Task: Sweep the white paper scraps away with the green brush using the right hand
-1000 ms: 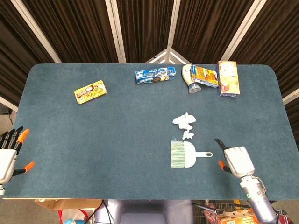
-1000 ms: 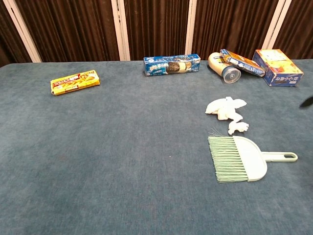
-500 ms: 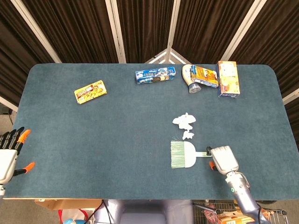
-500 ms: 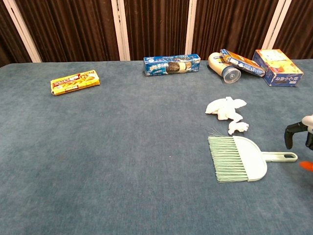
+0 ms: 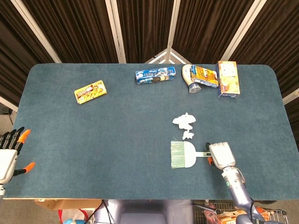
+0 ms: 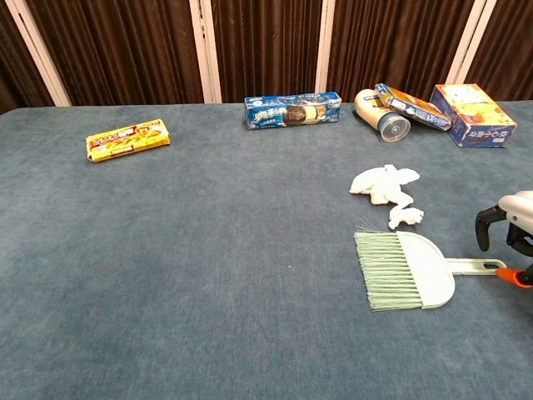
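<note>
The green brush (image 5: 183, 154) lies flat on the blue table (image 5: 117, 130), with white paper scraps (image 5: 184, 122) just beyond it. The right hand (image 5: 221, 154) is down at the handle end, fingers apart. The left hand (image 5: 8, 154) rests open at the near left edge.
</note>
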You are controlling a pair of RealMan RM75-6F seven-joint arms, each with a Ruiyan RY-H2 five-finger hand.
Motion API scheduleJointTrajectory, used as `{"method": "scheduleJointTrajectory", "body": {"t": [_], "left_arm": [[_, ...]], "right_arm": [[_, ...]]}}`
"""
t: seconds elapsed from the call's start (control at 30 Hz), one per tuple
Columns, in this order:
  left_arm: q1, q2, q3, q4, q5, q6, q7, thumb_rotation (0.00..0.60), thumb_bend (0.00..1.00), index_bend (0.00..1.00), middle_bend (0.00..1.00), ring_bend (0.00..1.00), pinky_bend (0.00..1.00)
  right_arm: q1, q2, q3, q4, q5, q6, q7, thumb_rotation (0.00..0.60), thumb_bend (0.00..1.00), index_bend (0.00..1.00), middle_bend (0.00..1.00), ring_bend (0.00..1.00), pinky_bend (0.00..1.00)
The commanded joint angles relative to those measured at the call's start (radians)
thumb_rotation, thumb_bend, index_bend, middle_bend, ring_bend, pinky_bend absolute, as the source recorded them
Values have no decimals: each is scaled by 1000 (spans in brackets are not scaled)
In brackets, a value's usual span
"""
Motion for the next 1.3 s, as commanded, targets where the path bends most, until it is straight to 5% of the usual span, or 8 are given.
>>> {"method": "scheduleJointTrajectory", "body": {"t": [0.03, 0.93, 1.17, 1.3], "left_arm": [[0, 0, 0, 0, 0, 0, 1, 600, 0, 0, 0, 0, 0], [0, 3, 1, -4, -5, -6, 1, 600, 0, 0, 0, 0, 0], [0, 2, 1, -6, -6, -7, 3, 600, 0, 0, 0, 0, 0], [0, 2, 2, -6, -7, -7, 3, 600, 0, 0, 0, 0, 0]], "right_arm": [[0, -11, -1, 12, 2, 6, 6, 600, 321, 490, 934, 990, 980], [25, -73, -10, 37, 33, 3, -24, 600, 322, 489, 934, 990, 980], [27, -74, -17, 40, 33, 3, -16, 600, 403, 710, 934, 990, 980], [28, -68, -20, 31, 27, 7, -8, 600, 475, 739, 935, 990, 980]]}}
